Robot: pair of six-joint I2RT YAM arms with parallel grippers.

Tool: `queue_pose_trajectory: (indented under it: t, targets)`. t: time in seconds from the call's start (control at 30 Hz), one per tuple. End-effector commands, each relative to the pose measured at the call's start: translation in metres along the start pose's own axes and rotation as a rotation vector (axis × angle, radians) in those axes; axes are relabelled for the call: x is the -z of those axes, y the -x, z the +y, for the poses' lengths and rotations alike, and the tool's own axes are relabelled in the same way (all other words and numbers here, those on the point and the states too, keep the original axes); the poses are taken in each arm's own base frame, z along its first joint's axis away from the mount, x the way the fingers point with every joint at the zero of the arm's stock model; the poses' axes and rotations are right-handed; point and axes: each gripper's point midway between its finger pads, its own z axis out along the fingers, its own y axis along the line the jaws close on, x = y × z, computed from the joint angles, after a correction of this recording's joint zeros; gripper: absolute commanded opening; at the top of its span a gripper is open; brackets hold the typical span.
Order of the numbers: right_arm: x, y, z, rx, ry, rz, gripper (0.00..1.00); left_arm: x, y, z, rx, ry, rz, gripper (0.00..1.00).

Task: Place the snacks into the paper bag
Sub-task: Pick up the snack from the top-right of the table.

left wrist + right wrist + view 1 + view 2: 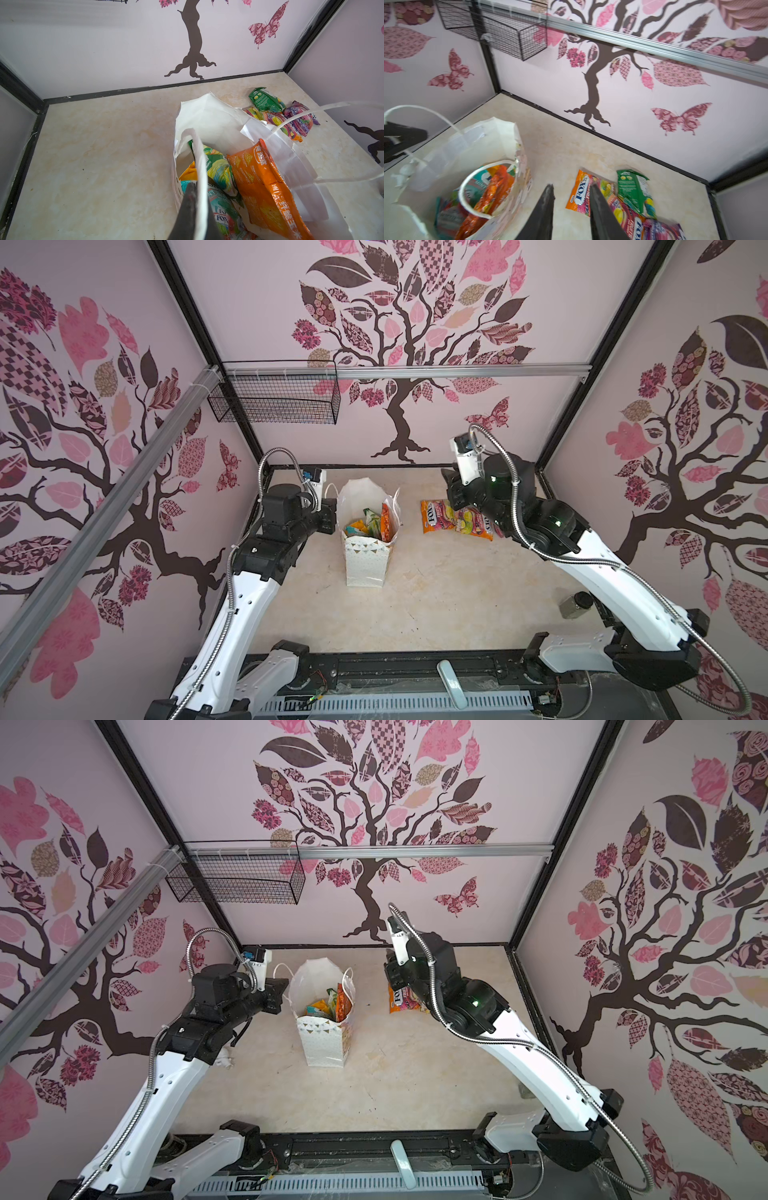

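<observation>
the left gripper (195, 188), clamped shut, pinches a white string handle (198, 158) of the paper bag (365, 566), which stands upright with its mouth open on the table (440, 601). the right gripper (572, 187), fingers parted a little and empty, hangs between the bag and the loose snacks lying to its right: an orange fox's pouch (580, 197), a green pouch (633, 187) and a purple pouch (301, 116), overlapping in a heap. inside the bag sit a tall orange pouch (264, 182), a teal pouch (222, 209) and others.
</observation>
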Motion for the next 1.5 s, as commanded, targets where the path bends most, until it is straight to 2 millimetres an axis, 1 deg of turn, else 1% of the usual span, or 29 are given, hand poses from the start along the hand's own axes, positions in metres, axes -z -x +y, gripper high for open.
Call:
queue_pose_trajectory:
  t: [0.0, 0.1, 0.13, 0.2, 0.37, 0.43, 0.57, 0.63, 0.77, 0.83, 0.93, 1.0, 1.1, 1.2, 1.3, 1.47]
  targets:
    - [-0.02, -0.033, -0.027, 0.023, -0.115, 0.087, 0.33, -0.001, -0.003, -0.002, -0.005, -0.011, -0.005, 0.0]
    - [-0.034, -0.06, -0.052, -0.009, -0.203, 0.137, 0.33, -0.001, -0.003, -0.002, -0.004, -0.011, -0.006, 0.0]
    - [-0.038, -0.068, -0.058, -0.002, -0.246, 0.15, 0.33, -0.002, -0.004, -0.002, -0.003, -0.013, -0.004, 0.0]
    - [-0.047, -0.088, -0.063, 0.015, -0.297, 0.195, 0.34, -0.003, -0.004, -0.002, -0.003, -0.014, 0.0, 0.0]
    - [-0.069, -0.143, -0.063, 0.005, -0.31, 0.302, 0.44, -0.004, -0.005, -0.004, 0.0, -0.022, 0.006, 0.0]
    - [-0.076, -0.165, -0.065, -0.009, -0.311, 0.344, 0.45, -0.003, -0.005, -0.004, 0.0, -0.024, 0.004, 0.0]
    - [-0.088, -0.2, -0.068, -0.016, -0.308, 0.406, 0.48, -0.002, -0.004, -0.003, -0.001, -0.015, 0.001, 0.0]
    - [-0.094, -0.219, -0.071, -0.022, -0.314, 0.444, 0.53, -0.001, -0.003, -0.002, -0.001, -0.011, 0.0, 0.0]
    - [-0.106, -0.249, -0.074, -0.06, -0.295, 0.485, 0.6, 0.001, -0.003, -0.001, -0.003, -0.004, -0.007, 0.0]
    - [-0.112, -0.265, -0.073, -0.064, -0.29, 0.513, 0.6, 0.0, -0.003, -0.001, -0.005, -0.001, -0.007, 0.0]
    - [-0.118, -0.279, -0.072, -0.054, -0.296, 0.555, 0.65, 0.0, -0.003, -0.001, -0.007, 0.0, -0.007, 0.0]
    - [-0.122, -0.283, -0.074, -0.054, -0.301, 0.558, 0.69, 0.001, -0.003, 0.0, -0.008, 0.004, -0.008, 0.0]
    - [-0.129, -0.288, -0.075, -0.052, -0.308, 0.57, 0.73, 0.002, -0.002, -0.001, -0.007, -0.001, -0.011, 0.0]
    - [-0.134, -0.291, -0.074, -0.045, -0.307, 0.576, 0.8, 0.003, -0.001, -0.001, -0.008, 0.0, -0.017, 0.0]
    - [-0.138, -0.295, -0.075, -0.034, -0.31, 0.59, 0.81, 0.003, -0.001, -0.001, -0.009, 0.0, -0.015, 0.0]
    - [-0.147, -0.309, -0.079, -0.026, -0.319, 0.621, 0.82, 0.002, -0.002, -0.001, -0.008, 0.001, -0.013, 0.0]
